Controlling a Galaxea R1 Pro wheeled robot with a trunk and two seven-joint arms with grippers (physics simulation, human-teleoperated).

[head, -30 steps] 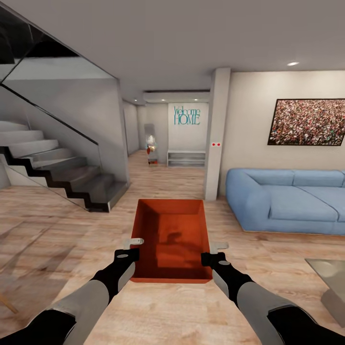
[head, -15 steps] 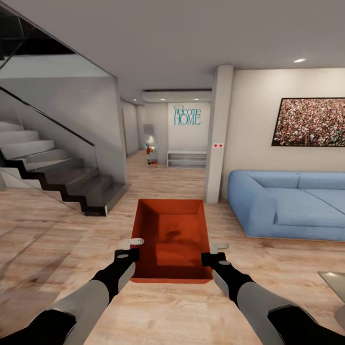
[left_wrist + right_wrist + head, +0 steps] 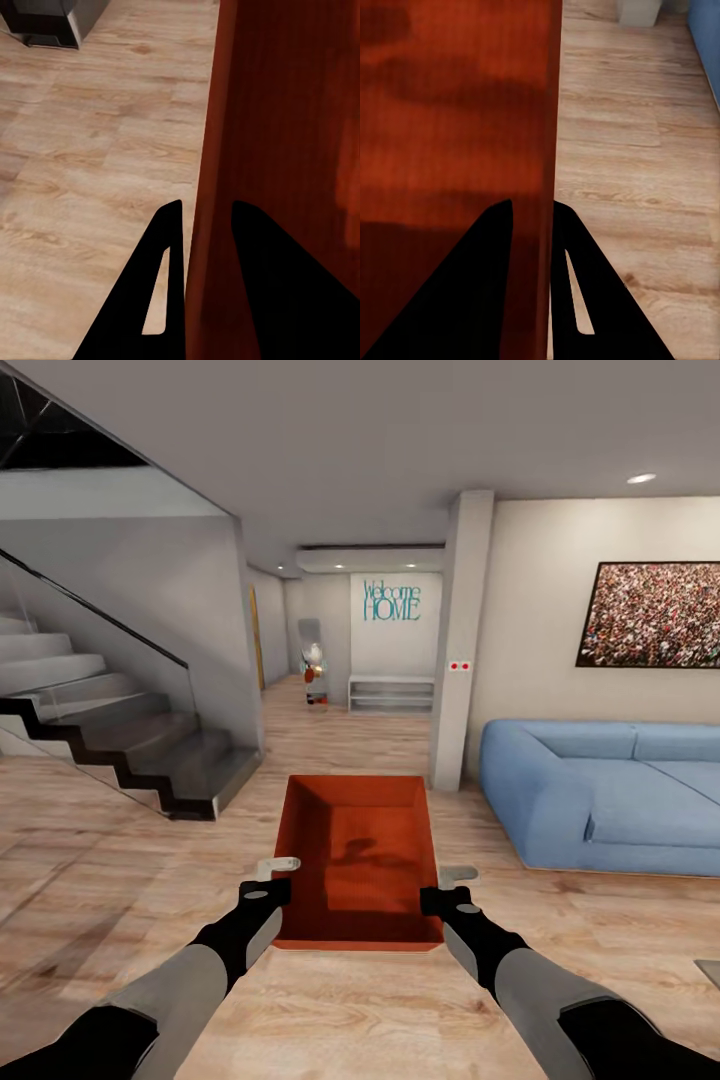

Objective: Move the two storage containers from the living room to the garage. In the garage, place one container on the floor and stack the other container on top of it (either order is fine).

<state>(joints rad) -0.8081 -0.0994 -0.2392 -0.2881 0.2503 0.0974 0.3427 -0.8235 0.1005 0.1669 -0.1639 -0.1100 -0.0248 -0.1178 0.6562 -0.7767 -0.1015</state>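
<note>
light: bright, even, ceiling spotlight [image 3: 641, 478] | shadows: soft | focus: sharp | edges: wide-angle stretch

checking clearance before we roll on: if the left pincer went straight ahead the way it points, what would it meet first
Probably bare wood floor. The left pincer straddles the left wall of the storage container, so that wall runs along its line. Further on, the foot of the staircase lies off to one side; depth is unclear.

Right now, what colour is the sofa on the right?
Light blue sofa, plain with no pattern; it shows best in the head view.
</note>
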